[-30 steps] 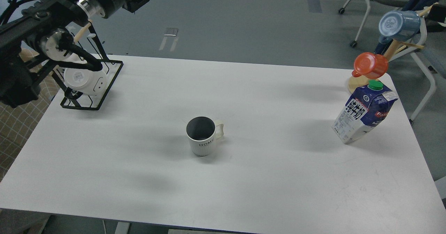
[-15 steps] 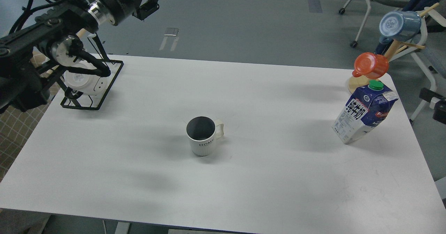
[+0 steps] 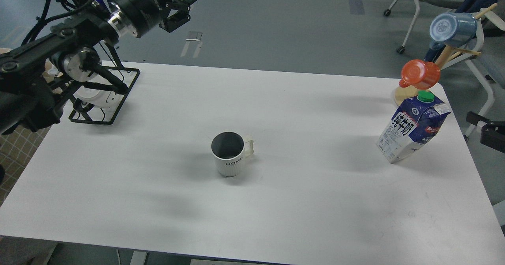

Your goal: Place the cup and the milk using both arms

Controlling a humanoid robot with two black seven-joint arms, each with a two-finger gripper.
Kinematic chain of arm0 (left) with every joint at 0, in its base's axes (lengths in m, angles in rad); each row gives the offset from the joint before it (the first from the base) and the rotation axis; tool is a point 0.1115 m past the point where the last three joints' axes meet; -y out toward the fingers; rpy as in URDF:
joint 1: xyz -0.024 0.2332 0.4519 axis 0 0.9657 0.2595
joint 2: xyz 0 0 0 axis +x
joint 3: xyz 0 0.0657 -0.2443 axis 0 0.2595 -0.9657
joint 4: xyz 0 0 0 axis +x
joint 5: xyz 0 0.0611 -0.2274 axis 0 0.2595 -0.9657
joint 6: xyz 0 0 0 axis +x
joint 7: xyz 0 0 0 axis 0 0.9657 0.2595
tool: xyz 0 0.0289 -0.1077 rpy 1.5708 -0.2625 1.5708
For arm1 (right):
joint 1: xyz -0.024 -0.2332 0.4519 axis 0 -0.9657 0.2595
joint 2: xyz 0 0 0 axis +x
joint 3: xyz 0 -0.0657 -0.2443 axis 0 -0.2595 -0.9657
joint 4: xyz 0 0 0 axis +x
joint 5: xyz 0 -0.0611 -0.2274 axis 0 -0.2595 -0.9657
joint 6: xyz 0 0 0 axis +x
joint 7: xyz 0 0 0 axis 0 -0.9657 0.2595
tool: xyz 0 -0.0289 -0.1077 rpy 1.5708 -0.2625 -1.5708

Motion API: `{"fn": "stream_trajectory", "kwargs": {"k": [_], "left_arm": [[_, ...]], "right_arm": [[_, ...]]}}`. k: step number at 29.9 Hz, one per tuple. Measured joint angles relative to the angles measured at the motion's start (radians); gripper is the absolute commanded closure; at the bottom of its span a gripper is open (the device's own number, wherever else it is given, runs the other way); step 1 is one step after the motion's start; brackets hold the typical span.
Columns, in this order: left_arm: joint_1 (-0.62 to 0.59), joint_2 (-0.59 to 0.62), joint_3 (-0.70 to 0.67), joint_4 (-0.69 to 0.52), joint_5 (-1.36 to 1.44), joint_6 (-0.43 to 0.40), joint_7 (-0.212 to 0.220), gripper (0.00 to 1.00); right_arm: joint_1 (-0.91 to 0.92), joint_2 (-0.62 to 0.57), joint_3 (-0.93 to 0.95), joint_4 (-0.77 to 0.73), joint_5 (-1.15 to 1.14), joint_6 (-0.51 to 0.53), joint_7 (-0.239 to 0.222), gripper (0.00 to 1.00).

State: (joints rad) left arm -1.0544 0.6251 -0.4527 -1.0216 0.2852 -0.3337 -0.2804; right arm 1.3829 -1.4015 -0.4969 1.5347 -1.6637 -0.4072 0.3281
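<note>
Left hand (image 3: 185,6), fingers parted and empty, has shifted rightward; right hand (image 3: 487,131) has entered, state indiscernible. Cup (image 3: 230,153) and milk carton (image 3: 412,126) remain unmoved on counter (image 3: 307,202).

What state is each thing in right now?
Mug: upright on the table, empty, handle to the right.
Milk carton: standing, green cap on.
Orange cup: hung on the wooden stand.
Blue cup: hung above it.
Left gripper: open, empty.
Right gripper: barely in view.
</note>
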Motion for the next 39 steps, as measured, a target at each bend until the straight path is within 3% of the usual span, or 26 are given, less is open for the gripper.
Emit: {"fn": "stream_trajectory", "kwargs": {"k": [11,30,39], "left_arm": [[0.018,-0.009,-0.02,0.0,0.001,-0.006,0.001,0.02],[0.02,-0.033,-0.03,0.006,0.002,-0.011,0.0,0.02],[0.026,-0.033,-0.033,0.006,0.002,-0.012,0.0,0.02]], "right_arm": [[-0.057,0.063,0.007,-0.078,0.022,-0.077,-0.008,0.0],[-0.187,0.193,0.027,-0.164,0.024,-0.082,-0.008,0.0],[-0.427,0.319,0.261,-0.259,0.027,-0.082,-0.005,0.0]]}}
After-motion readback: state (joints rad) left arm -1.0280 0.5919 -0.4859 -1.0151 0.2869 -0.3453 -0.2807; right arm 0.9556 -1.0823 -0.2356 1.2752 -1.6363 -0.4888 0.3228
